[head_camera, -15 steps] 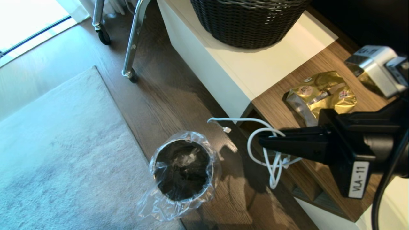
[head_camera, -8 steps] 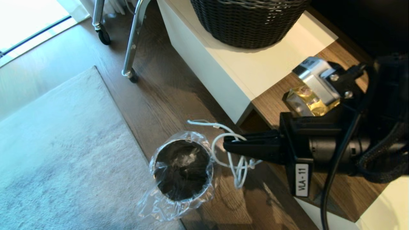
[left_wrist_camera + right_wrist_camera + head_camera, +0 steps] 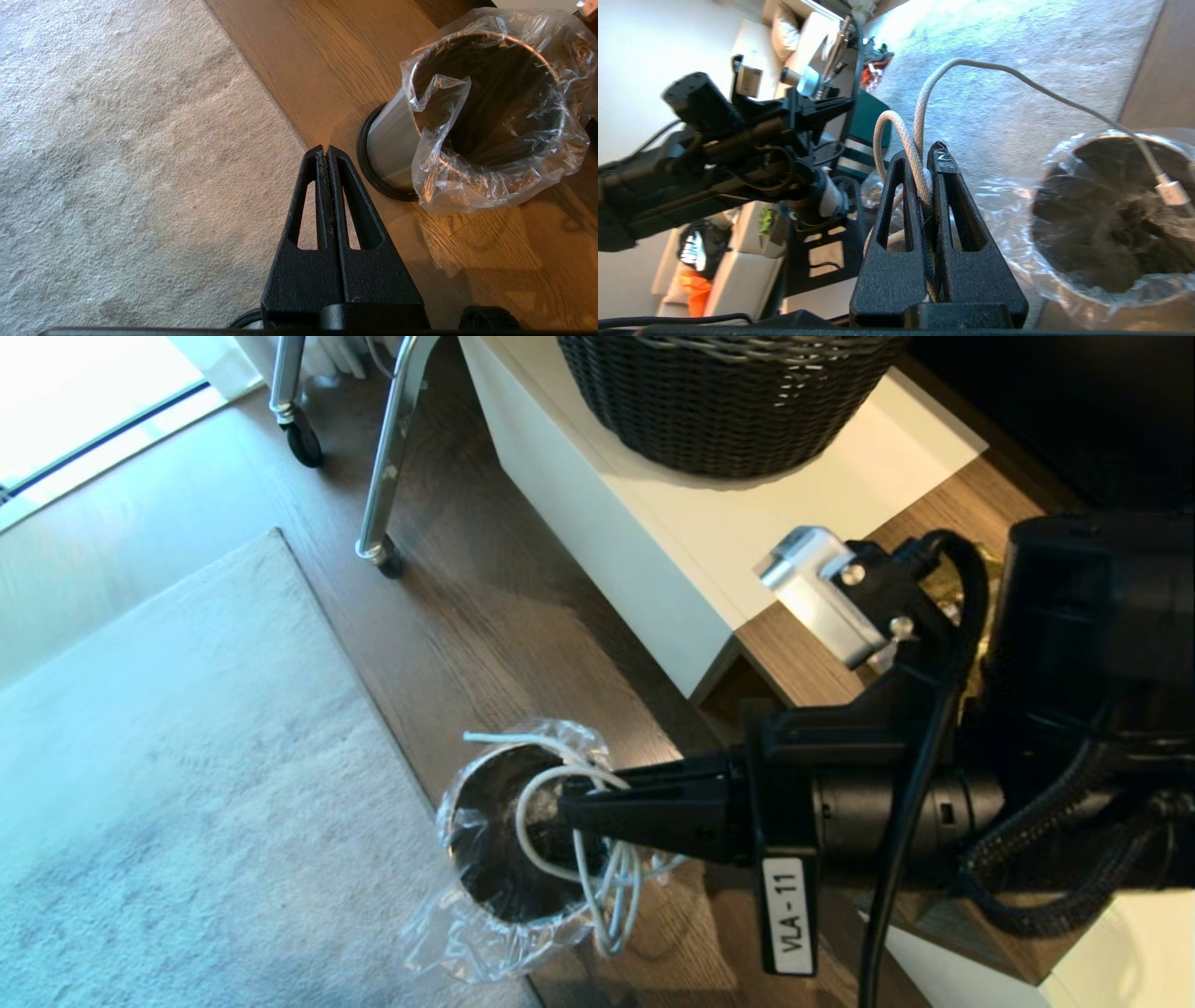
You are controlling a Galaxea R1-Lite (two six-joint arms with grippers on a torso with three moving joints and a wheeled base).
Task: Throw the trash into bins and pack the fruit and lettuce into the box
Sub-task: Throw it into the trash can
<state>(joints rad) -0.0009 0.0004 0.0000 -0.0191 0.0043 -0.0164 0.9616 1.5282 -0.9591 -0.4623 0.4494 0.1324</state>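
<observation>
Rug (image 3: 168,784) fills left of frame. Lower centre: lined steel bin (image 3: 532,835) on floor, dark inside, contents unclear. Right gripper (image 3: 569,807) over its rim, fingers clenched on white cable (image 3: 611,896). Upper right: woven basket (image 3: 719,401) on white desk (image 3: 794,513). Left gripper (image 3: 325,151) clenched, empty.

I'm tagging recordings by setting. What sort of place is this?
Most likely a home living room: a pale rug on a wood floor, a low white and wood cabinet bearing a dark woven basket, and a small lined bin standing beside it.
</observation>
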